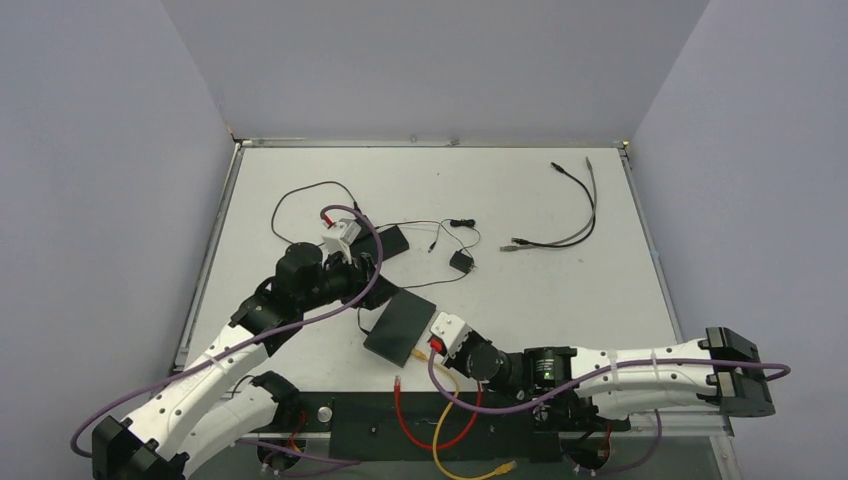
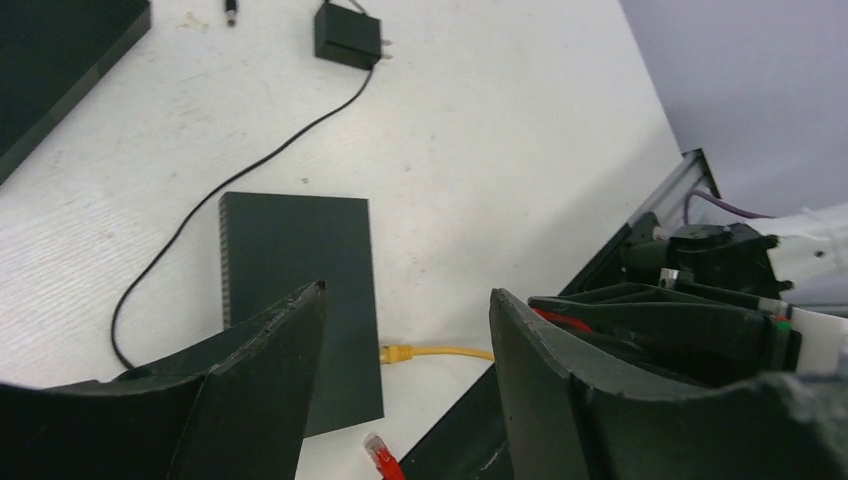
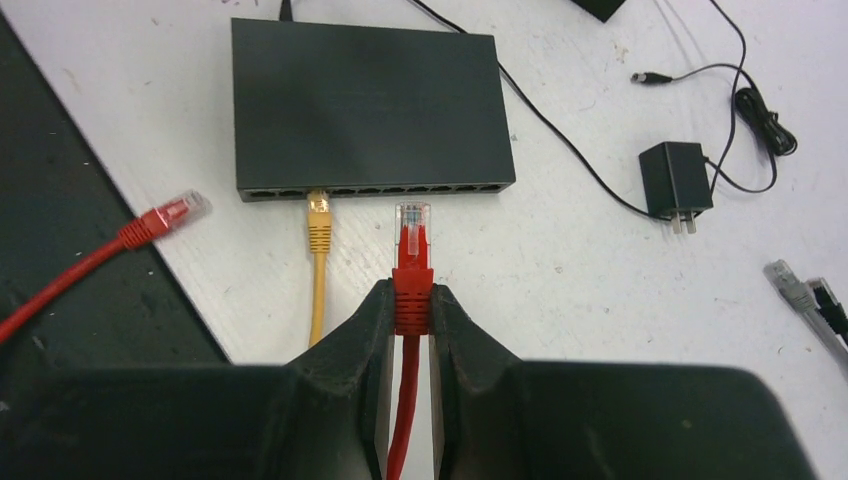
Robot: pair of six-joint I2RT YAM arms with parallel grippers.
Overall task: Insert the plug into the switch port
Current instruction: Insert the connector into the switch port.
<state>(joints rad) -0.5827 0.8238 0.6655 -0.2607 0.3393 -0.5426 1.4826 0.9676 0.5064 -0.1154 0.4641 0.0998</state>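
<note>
Right hand (image 3: 410, 303) grips red plug (image 3: 412, 240) just short of switch (image 3: 370, 100)

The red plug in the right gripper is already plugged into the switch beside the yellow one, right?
No. The right wrist view shows the red plug, held in the right gripper, just short of the switch, not in a port. The yellow plug is in.

Plug (image 3: 412, 240) just before the switch (image 3: 365, 100) front, right of the inserted cable (image 3: 318, 262)

One switch (image 3: 365, 105), one power adapter (image 3: 677, 178), one red cable (image 3: 412, 245), one yellow cable (image 3: 318, 270).
</note>
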